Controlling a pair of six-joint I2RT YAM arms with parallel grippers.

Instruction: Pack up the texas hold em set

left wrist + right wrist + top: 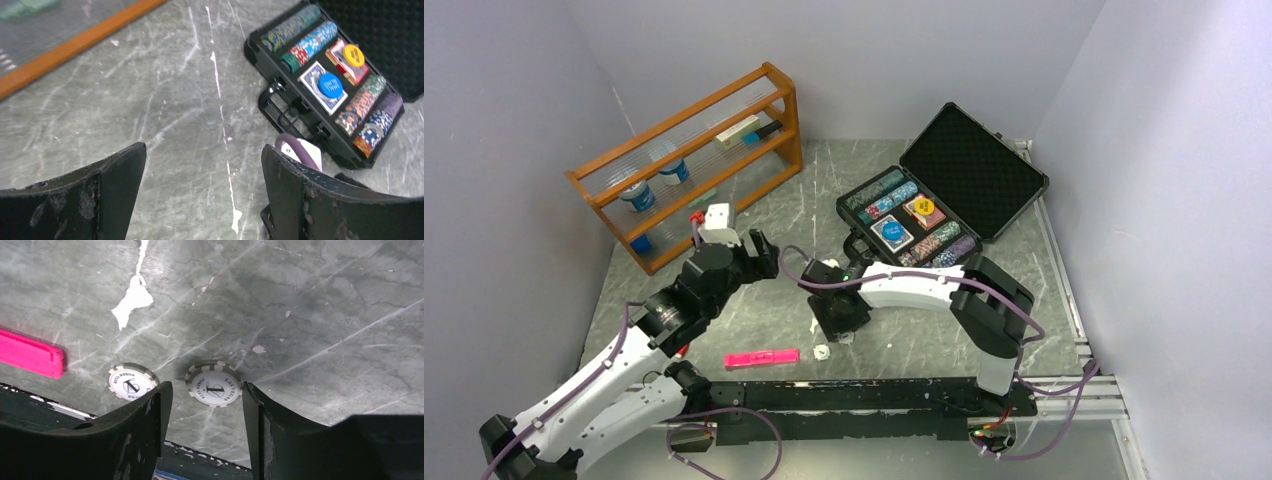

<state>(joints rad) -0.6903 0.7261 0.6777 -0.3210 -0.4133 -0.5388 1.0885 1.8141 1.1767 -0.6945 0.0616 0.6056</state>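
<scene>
Overhead coverage is taken first: the black case [974, 165] is seen lying open at the far right of the table [824, 170], its lid laid back so that the foam tray can be reached from above. The chip stacks [879, 195] and card decks [892, 233] are seated in their slots. Near the front edge a loose white chip [821, 352] is left beside the pink marker [762, 357], which is no part of the set. The right gripper [839, 318] is lowered over that spot, while the left gripper [769, 258] is held high and well apart from it, probably to leave the right arm room. From the left wrist, the left gripper's jaws are shown spread wide with only bare table between them. The blue button [330, 85] and the yellow button [353, 54] are seen resting on the decks in the case beyond. From the right wrist, the right gripper's jaws are shown parted and gripping nothing, with a second white chip [215, 387] flat on the table between the fingertips [161, 392], seemingly lined up for a pinch. The first white chip lies just outside them, and both are judged unpacked.
</scene>
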